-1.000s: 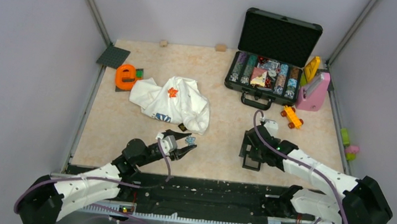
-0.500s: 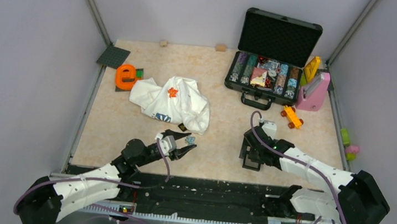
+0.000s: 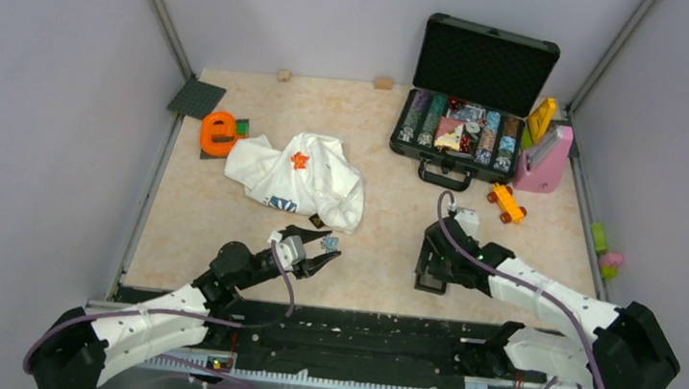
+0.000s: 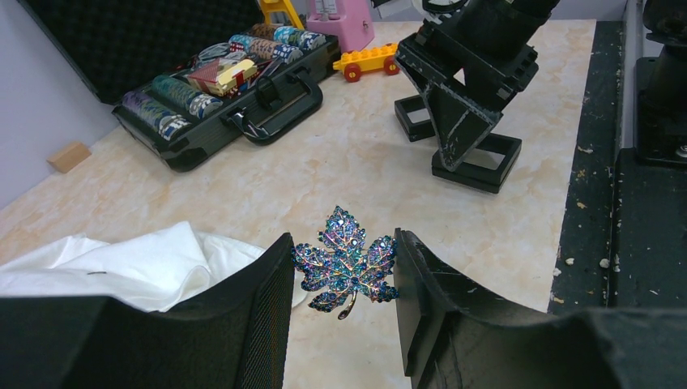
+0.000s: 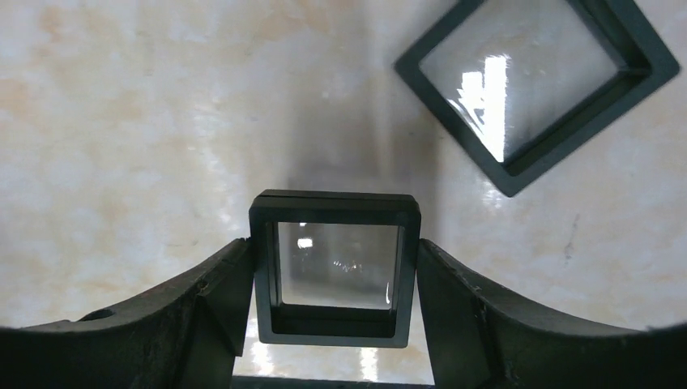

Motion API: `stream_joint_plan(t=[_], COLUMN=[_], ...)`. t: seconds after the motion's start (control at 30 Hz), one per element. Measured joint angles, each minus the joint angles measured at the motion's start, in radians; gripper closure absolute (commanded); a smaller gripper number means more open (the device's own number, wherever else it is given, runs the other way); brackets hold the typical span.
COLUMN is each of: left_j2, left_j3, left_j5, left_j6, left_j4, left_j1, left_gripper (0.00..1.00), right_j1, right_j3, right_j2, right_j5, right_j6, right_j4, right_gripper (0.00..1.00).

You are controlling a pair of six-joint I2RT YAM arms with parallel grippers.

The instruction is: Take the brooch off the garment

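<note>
The brooch [image 4: 347,263], a blue jewelled maple leaf, is clamped between my left gripper's fingers [image 4: 344,279] and held above the table, apart from the cloth. It also shows in the top view [image 3: 330,244]. The garment [image 3: 299,178], a white T-shirt with blue flower print, lies crumpled behind the left gripper [image 3: 323,251]; its edge shows in the left wrist view [image 4: 121,267]. My right gripper [image 5: 334,324] is shut on a small black square box [image 5: 334,267] that rests on the table. A second black box half [image 5: 539,89] lies beside it.
An open black case [image 3: 468,135] with chips stands at the back right. A pink object [image 3: 545,158] and a yellow toy car [image 3: 507,203] are next to it. An orange toy [image 3: 219,133] and a dark plate [image 3: 196,98] sit at the back left. A small dark piece [image 3: 317,221] lies by the shirt's front edge.
My right gripper has closed on the black box. The left gripper and brooch have stayed where they were.
</note>
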Motion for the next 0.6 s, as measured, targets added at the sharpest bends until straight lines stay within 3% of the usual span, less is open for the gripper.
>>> stream_joint_plan(t=[0.27,0.6], left_j2=[0.038,0.169], left_j3=[0.000,0.005], left_j5=[0.012,0.083], left_j6=[0.001,0.024], left_j4=[0.001,0.003], left_j1=[0.000,-0.007], left_gripper=[0.57,0.58], right_j1=[0.000,0.004], right_j3=[-0.004,-0.003], right_j2=[-0.138,0.018], right_j5=[-0.213,-0.446], right_j6=[-0.025,-0.100], right_j4=[0.210,0.430], right_gripper=[0.43,0.45])
